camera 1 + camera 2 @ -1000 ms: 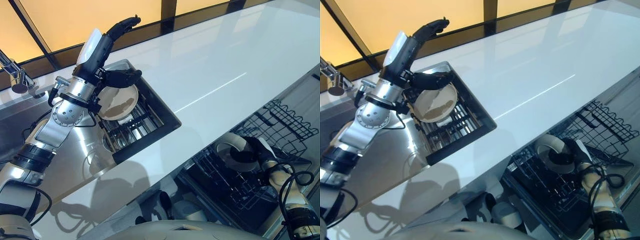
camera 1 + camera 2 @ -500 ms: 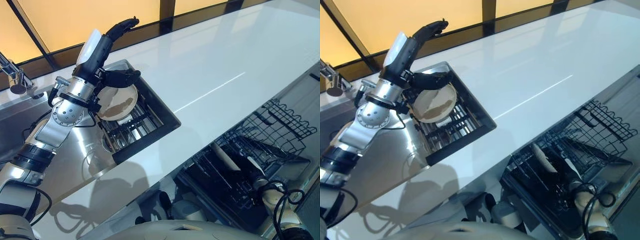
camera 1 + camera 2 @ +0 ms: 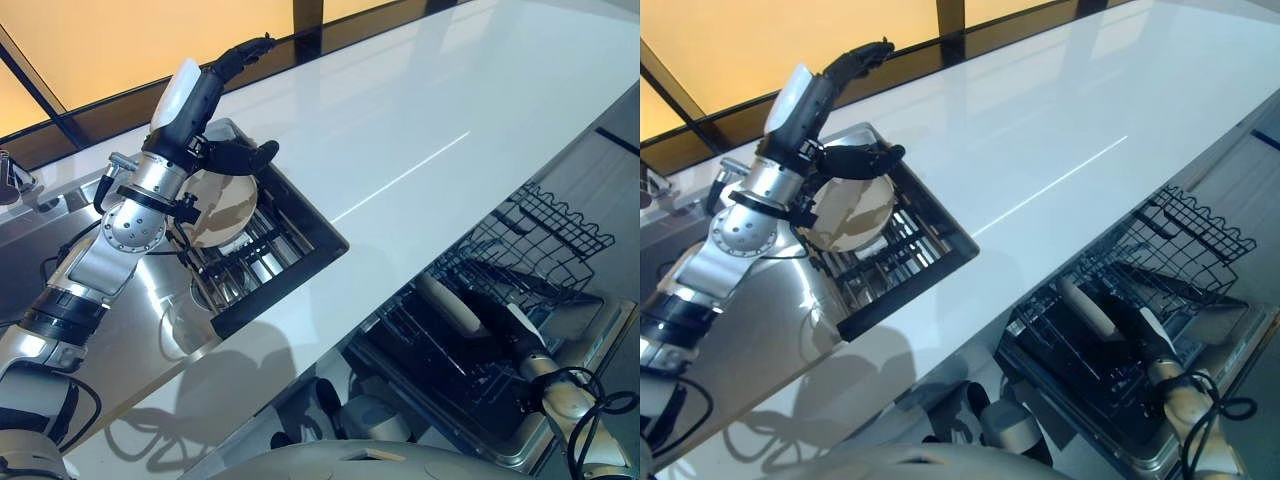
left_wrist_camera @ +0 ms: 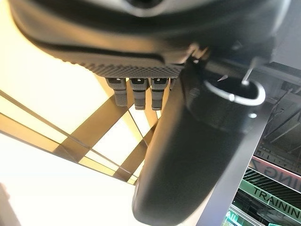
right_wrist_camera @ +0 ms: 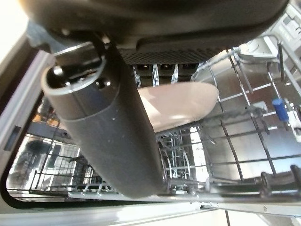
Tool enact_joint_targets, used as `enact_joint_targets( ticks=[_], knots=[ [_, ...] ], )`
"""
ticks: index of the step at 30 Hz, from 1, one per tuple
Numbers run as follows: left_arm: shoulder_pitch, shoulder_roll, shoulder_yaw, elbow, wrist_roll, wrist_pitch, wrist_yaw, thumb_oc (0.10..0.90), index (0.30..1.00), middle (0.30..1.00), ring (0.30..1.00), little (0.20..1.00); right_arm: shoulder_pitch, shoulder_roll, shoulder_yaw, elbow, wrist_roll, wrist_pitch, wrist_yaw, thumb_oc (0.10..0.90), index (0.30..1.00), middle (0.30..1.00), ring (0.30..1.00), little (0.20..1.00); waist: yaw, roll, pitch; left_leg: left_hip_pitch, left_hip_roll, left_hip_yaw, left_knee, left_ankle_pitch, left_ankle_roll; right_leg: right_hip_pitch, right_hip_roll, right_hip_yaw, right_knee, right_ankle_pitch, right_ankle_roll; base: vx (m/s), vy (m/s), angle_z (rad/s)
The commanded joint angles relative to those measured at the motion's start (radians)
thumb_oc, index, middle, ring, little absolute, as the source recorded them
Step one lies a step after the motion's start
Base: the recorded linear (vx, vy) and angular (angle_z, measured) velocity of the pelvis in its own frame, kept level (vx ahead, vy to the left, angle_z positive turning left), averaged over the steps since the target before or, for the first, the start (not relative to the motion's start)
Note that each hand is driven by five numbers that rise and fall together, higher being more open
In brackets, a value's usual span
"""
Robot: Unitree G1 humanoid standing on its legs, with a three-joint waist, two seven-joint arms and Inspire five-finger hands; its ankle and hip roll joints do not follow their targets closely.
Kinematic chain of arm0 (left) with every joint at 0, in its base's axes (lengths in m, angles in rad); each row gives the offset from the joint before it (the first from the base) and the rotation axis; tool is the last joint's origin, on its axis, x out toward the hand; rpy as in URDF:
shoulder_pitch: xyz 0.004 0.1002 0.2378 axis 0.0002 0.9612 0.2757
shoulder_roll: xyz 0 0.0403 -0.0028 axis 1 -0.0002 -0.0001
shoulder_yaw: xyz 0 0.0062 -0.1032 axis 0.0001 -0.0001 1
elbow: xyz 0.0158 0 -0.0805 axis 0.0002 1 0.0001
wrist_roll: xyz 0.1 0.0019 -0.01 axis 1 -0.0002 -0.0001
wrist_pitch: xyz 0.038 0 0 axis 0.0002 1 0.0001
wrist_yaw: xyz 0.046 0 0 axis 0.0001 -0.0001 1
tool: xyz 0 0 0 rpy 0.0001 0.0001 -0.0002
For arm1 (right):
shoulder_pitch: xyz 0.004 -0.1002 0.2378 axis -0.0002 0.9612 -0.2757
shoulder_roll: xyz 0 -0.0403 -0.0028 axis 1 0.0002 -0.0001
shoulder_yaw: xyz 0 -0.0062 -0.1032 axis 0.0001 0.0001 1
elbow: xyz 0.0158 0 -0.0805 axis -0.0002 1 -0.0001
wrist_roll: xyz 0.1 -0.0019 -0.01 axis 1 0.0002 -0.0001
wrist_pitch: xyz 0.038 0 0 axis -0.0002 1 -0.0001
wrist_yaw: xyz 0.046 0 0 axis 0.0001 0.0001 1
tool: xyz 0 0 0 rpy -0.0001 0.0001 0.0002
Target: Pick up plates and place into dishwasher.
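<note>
A beige plate (image 3: 215, 208) with brown smears leans in the black dish rack (image 3: 300, 250) set in the sink. My left hand (image 3: 205, 140) is at its upper rim, fingers (image 3: 243, 155) stretched out past it toward the window and thumb reaching sideways over the sink's edge. A second pale plate (image 3: 448, 304) stands on edge in the dishwasher's lower wire rack (image 3: 400, 335); the right wrist view shows this plate (image 5: 186, 107) just past my fingers. My right hand (image 3: 508, 325) lies low in that rack beside the plate, open and apart from it.
A white countertop (image 3: 430, 120) runs between the steel sink (image 3: 130, 310) and the open dishwasher. A raised wire section (image 3: 560, 215) stands at the rack's far end. White cups (image 3: 365, 415) sit below the counter edge. A faucet (image 3: 10, 170) is at the far left.
My right hand has let go of the plate it carried, which now stands on edge in the dishwasher rack, and has drawn back. The camera shifted; the left hand stays open above the other plate.
</note>
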Motion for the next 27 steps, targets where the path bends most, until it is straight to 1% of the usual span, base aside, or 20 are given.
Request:
enact_joint_targets(
  ticks=[1,2,5,10,11,14,15,17,18,20,23,25,27],
  knots=[
    [-0.106,0.034,0.033,-0.009,-0.052,-0.093,0.081,0.8,0.9,0.9,0.9,0.9,-0.035,-0.109,-0.123,-0.084,0.046,-0.109,-0.035,0.8,0.9,0.9,0.9,0.9,-0.019,0.029,-0.082,0.001,0.011,0.013,0.01,-0.061,0.012,-0.03,-0.028,-0.028,0.052,-0.048,0.168,0.0,0.01,-0.05],
    [-0.106,0.034,0.034,-0.008,-0.052,-0.093,0.081,0.8,0.9,0.9,0.9,0.9,-0.033,-0.11,-0.127,-0.087,0.047,-0.111,-0.035,0.8,0.9,0.9,0.9,0.9,-0.019,0.029,-0.083,0.001,0.011,0.014,0.01,-0.061,0.012,-0.03,-0.027,-0.028,0.053,-0.048,0.168,-0.01,0.012,-0.04],
    [-0.102,0.04,0.038,-0.015,-0.044,-0.082,0.085,0.8,0.9,0.9,0.9,0.9,-0.02,-0.127,-0.162,-0.131,0.104,-0.113,-0.002,0.8,0.9,0.9,0.9,0.9,-0.027,0.03,-0.083,0.0,0.011,0.019,0.01,-0.061,0.011,-0.032,-0.027,-0.023,0.054,-0.049,0.169,0.0,0.009,-0.02],
    [-0.088,0.056,0.058,0.0,-0.053,-0.088,0.08,0.8,0.9,0.9,0.9,0.9,0.01,-0.135,-0.224,-0.199,0.178,-0.132,0.025,0.8,0.9,0.9,0.9,0.9,-0.037,0.034,-0.087,-0.002,0.01,0.024,0.009,-0.061,0.01,-0.036,-0.022,-0.016,0.054,-0.051,0.168,-0.01,0.008,-0.02],
    [-0.086,0.06,0.063,0.007,-0.057,-0.091,0.077,0.8,0.9,0.9,0.9,0.9,0.019,-0.137,-0.241,-0.214,0.192,-0.15,0.022,0.8,0.9,0.9,0.9,0.9,-0.041,0.035,-0.089,-0.004,0.01,0.027,0.008,-0.061,0.01,-0.038,-0.022,-0.014,0.053,-0.05,0.169,0.0,0.0,0.0],
    [-0.082,0.061,0.065,0.008,-0.053,-0.088,0.08,0.8,0.9,0.9,0.9,0.9,0.028,-0.139,-0.258,-0.231,0.205,-0.16,0.016,0.8,0.9,0.9,0.9,0.9,-0.044,0.035,-0.09,-0.005,0.01,0.029,0.008,-0.06,0.009,-0.039,-0.021,-0.012,0.053,-0.05,0.169,0.0,0.0,0.0],
    [-0.081,0.07,0.067,0.019,-0.053,-0.09,0.08,0.8,0.9,0.9,0.9,0.9,0.04,-0.148,-0.291,-0.245,0.232,-0.194,0.001,0.8,0.9,0.9,0.9,0.9,-0.05,0.037,-0.092,-0.005,0.009,0.032,0.007,-0.06,0.009,-0.041,-0.019,-0.011,0.054,-0.049,0.169,0.0,0.0,0.0],
    [-0.079,0.07,0.069,0.021,-0.05,-0.091,0.08,0.8,0.9,0.9,0.9,0.9,0.043,-0.151,-0.302,-0.253,0.244,-0.196,0.003,0.8,0.9,0.9,0.9,0.9,-0.051,0.037,-0.093,-0.004,0.009,0.033,0.007,-0.06,0.009,-0.042,-0.019,-0.01,0.054,-0.049,0.17,0.0,0.0,0.0],
    [-0.069,0.073,0.074,0.03,-0.038,-0.093,0.086,0.8,0.9,0.9,0.9,0.9,0.047,-0.156,-0.348,-0.286,0.316,-0.249,-0.012,0.8,0.9,0.9,0.9,0.9,-0.056,0.04,-0.092,-0.004,0.008,0.034,0.007,-0.061,0.009,-0.041,-0.018,-0.009,0.054,-0.05,0.169,0.0,0.0,0.0],
    [-0.06,0.075,0.086,0.031,-0.033,-0.091,0.082,0.8,0.9,0.9,0.9,0.9,0.047,-0.155,-0.376,-0.308,0.362,-0.274,-0.017,0.8,0.9,0.9,0.9,0.9,-0.057,0.041,-0.091,-0.004,0.008,0.035,0.007,-0.061,0.009,-0.039,-0.018,-0.008,0.054,-0.051,0.168,0.0,0.0,0.0],
    [-0.044,0.069,0.113,0.033,-0.01,-0.077,0.078,0.8,0.9,0.9,0.9,0.9,0.02,-0.132,-0.42,-0.367,0.427,-0.324,-0.053,0.8,0.9,0.9,0.9,0.9,-0.053,0.051,-0.09,-0.006,0.005,0.031,0.007,-0.063,0.012,-0.04,-0.016,-0.007,0.058,-0.057,0.166,0.0,0.017,-0.05],
    [-0.032,0.063,0.132,0.042,-0.005,-0.052,0.074,0.8,0.9,0.9,0.9,0.9,-0.009,-0.114,-0.441,-0.402,0.469,-0.37,-0.084,0.8,0.9,0.9,0.9,0.9,-0.048,0.061,-0.089,-0.008,0.002,0.026,0.007,-0.065,0.013,-0.038,-0.014,-0.009,0.058,-0.061,0.164,0.0,0.011,-0.02],
    [-0.022,0.061,0.145,0.067,-0.002,-0.031,0.062,0.8,0.9,0.9,0.9,0.9,-0.032,-0.102,-0.453,-0.425,0.48,-0.423,-0.118,0.8,0.9,0.9,0.9,0.9,-0.044,0.07,-0.091,-0.009,0.001,0.027,0.007,-0.065,0.012,-0.034,-0.015,-0.014,0.056,-0.065,0.163,0.0,0.0,0.0]
  ],
)
